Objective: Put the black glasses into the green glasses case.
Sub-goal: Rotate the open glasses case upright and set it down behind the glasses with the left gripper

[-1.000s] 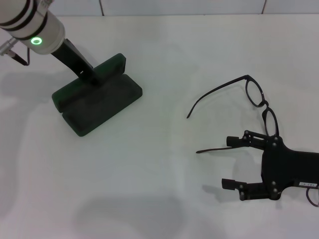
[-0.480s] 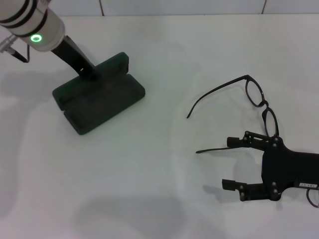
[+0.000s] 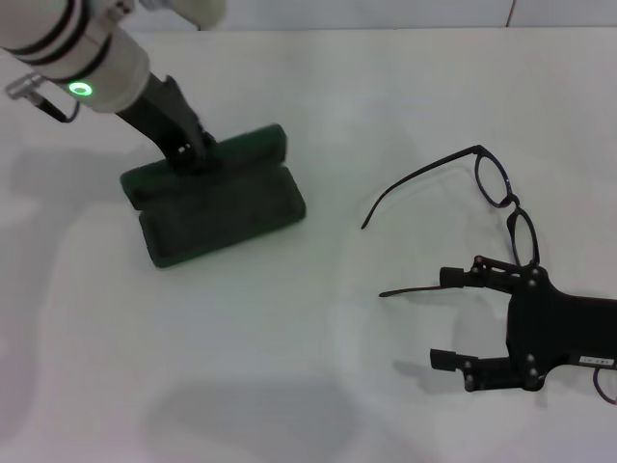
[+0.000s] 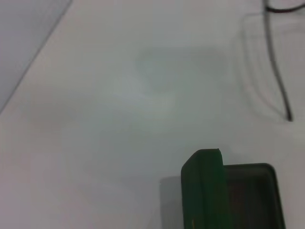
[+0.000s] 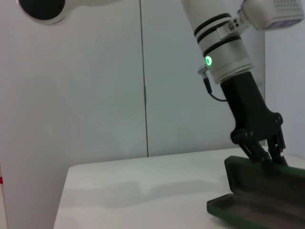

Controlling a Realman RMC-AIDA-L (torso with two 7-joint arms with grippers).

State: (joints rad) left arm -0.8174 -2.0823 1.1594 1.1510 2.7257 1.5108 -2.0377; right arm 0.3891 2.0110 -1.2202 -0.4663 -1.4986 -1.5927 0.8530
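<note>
The green glasses case (image 3: 217,203) lies open on the white table at the left, lid raised; it also shows in the left wrist view (image 4: 205,191) and the right wrist view (image 5: 257,193). My left gripper (image 3: 190,151) is shut on the lid's back edge, seen also in the right wrist view (image 5: 264,150). The black glasses (image 3: 494,180) lie unfolded on the table at the right, temple arms pointing left. My right gripper (image 3: 448,316) is open and empty, low over the table just in front of the glasses, its upper finger beside the near temple arm.
The white table (image 3: 289,338) runs between the case and the glasses. A white wall stands behind the table's far edge (image 3: 386,27). A temple arm of the glasses (image 4: 277,67) shows far off in the left wrist view.
My left gripper has moved to the right with the case, which has slid and turned toward the table's middle. The right gripper and the glasses have not moved.
</note>
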